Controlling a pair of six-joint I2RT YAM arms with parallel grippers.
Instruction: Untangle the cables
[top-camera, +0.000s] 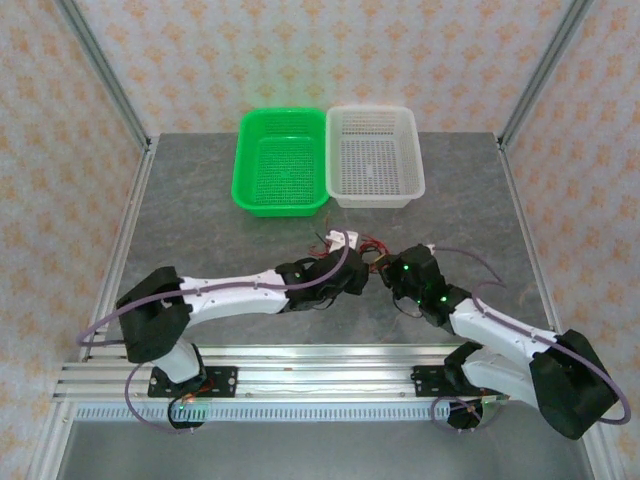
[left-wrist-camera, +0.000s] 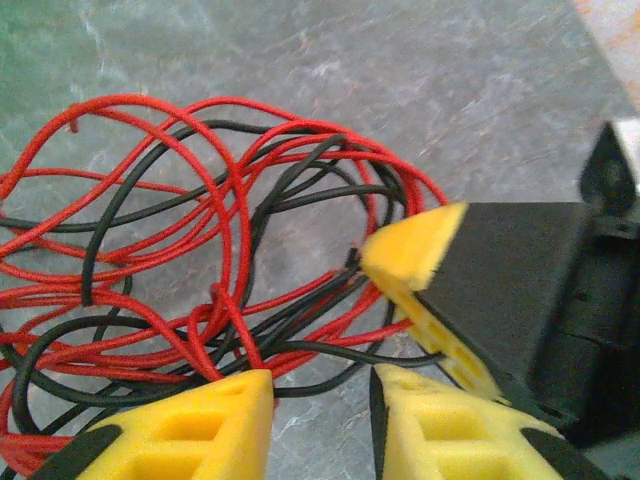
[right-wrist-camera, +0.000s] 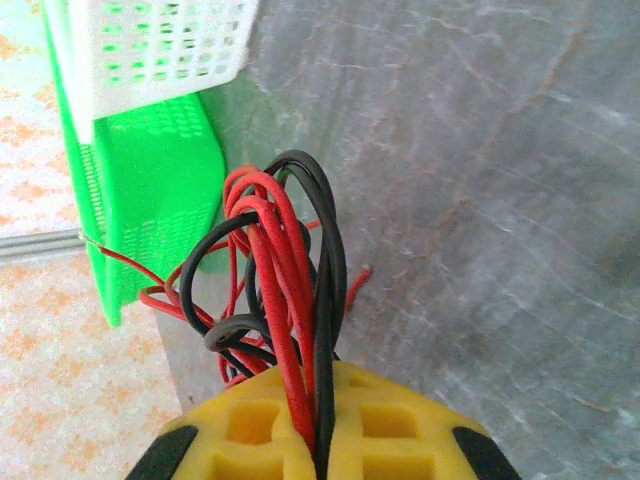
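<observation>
I am seeing the two arms meeting near the middle of the grey marbled table (top-camera: 200, 200), a little nearer to me than the two baskets. The right gripper (right-wrist-camera: 316, 405) is pinching the cables (right-wrist-camera: 283, 275). Its yellow fingers (right-wrist-camera: 400, 430) are pressing together on a bunch of red and black strands, which are rising out of the clamp in tall loops. In the left wrist camera the rest of the tangle is lying spread on the tabletop, red and black strands looping over and under one another. The right gripper's yellow tip is sitting at the right-hand edge of that heap, where several strands are running into it. The left gripper (left-wrist-camera: 320, 405) is hovering at the near edge of the heap with its fingers (left-wrist-camera: 200, 425) standing apart. A black strand is crossing in front of the gap and a red one is running down toward the left-hand fingertip. From this angle I am not able to tell whether any strand is actually lying between the fingers or merely passing under them. From above, the cables are showing as a small red and black knot between the two grippers, close in front of the baskets. The green basket (top-camera: 280, 170) and the white basket (top-camera: 375, 160) are sitting right beside each other at the far edge of the table.
</observation>
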